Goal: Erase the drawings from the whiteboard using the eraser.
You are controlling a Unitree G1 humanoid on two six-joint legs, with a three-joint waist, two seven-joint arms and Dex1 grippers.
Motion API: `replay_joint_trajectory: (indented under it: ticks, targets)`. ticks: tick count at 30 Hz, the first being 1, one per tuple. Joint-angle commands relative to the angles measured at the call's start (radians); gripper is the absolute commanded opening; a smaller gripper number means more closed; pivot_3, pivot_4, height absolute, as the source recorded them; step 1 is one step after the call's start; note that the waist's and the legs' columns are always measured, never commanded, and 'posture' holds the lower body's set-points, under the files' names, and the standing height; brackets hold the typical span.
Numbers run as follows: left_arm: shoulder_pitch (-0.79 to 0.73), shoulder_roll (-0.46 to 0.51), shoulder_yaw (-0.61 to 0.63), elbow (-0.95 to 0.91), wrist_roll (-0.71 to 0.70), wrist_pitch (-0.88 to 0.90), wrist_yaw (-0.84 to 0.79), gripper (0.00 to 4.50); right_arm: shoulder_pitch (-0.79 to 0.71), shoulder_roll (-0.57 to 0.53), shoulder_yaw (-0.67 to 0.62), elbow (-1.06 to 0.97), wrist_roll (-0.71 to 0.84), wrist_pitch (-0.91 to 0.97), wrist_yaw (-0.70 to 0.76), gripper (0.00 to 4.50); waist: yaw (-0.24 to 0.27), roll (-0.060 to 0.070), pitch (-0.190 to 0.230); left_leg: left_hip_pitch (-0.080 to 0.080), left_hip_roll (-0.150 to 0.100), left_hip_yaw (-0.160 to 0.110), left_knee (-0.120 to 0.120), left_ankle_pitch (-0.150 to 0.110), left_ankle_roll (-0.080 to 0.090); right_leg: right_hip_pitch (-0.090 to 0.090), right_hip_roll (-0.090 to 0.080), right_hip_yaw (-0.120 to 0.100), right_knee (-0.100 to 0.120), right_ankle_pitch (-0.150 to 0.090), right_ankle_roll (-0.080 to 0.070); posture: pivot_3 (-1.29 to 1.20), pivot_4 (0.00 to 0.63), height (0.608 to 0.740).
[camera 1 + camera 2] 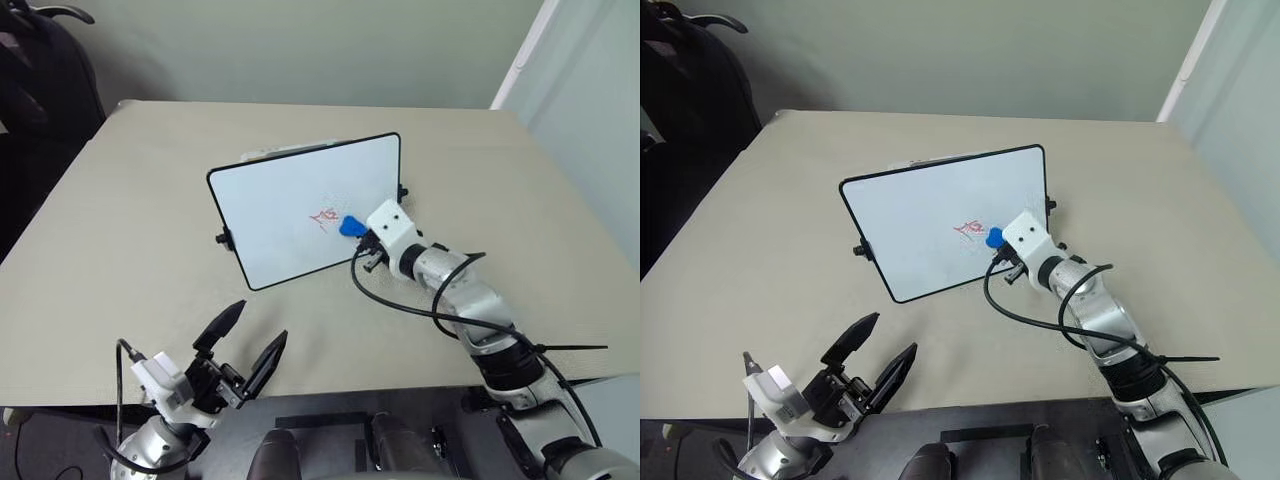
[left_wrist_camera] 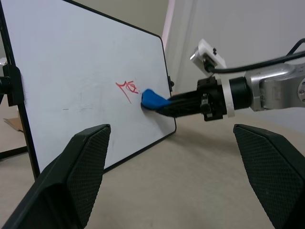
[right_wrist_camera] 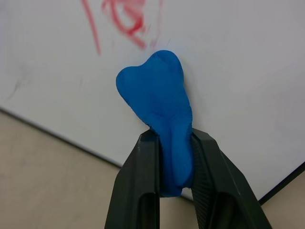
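1. We see the whiteboard propped up near mid-table, leaning back, black frame all round, side knobs on both short edges. Its lower edge sits on the table.
2. Drawings: small red scribble, right of board centre, well inside the frame; lots of clean white to its left & above.
3. R gripper has its fingers clamped tight on the eraser. Blue tip is pressed to the board face just right of the scribble, w/ red lines just beside it.
4. L gripper hangs low by the table's near edge, fingers spread wide, nothing in them, well apart from the board.
5. Table surface around the board is bare tan except for something whitish behind its far edge.
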Motion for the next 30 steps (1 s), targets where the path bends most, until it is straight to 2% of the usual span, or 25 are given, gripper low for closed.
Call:
replay_joint_trajectory:
  ticks: [1,11,22,30]
  targets:
    - [-0.002,0.0,0.007,-0.014,-0.008,-0.002,-0.003,4.5,-0.037,0.008,-0.022,-0.014,-0.015,-0.011,-0.002,0.55,0.0,0.0,0.0,0.0,0.0,0.0,0.0,0.0,0.0,0.0,0.0,0.0,0.0,0.0,-0.001,0.0,0.15,0.74]
    - [0.001,-0.001,0.005,-0.021,-0.008,-0.001,0.0,4.5,-0.18,0.057,-0.099,-0.06,0.043,0.017,0.015,0.55,-0.001,0.001,0.0,-0.002,0.0,0.0,-0.001,0.001,0.0,-0.003,0.0,0.0,0.0,0.001,-0.002,0.0,0.15,0.74]
    - [-0.009,-0.001,0.011,-0.018,-0.01,0.004,0.01,4.5,-0.044,0.009,-0.005,0.055,-0.02,-0.054,0.042,0.55,0.001,0.0,0.0,-0.001,0.0,0.0,0.0,0.001,-0.001,-0.001,0.0,0.0,-0.001,-0.002,-0.002,0.0,0.15,0.74]
    - [-0.017,-0.001,0.02,-0.012,-0.014,0.012,0.01,4.5,-0.047,0.003,-0.014,0.062,-0.024,-0.074,0.053,0.55,0.001,0.0,0.0,0.0,0.0,0.0,0.0,0.004,-0.003,0.0,0.0,0.0,0.0,0.004,-0.005,0.0,0.15,0.74]
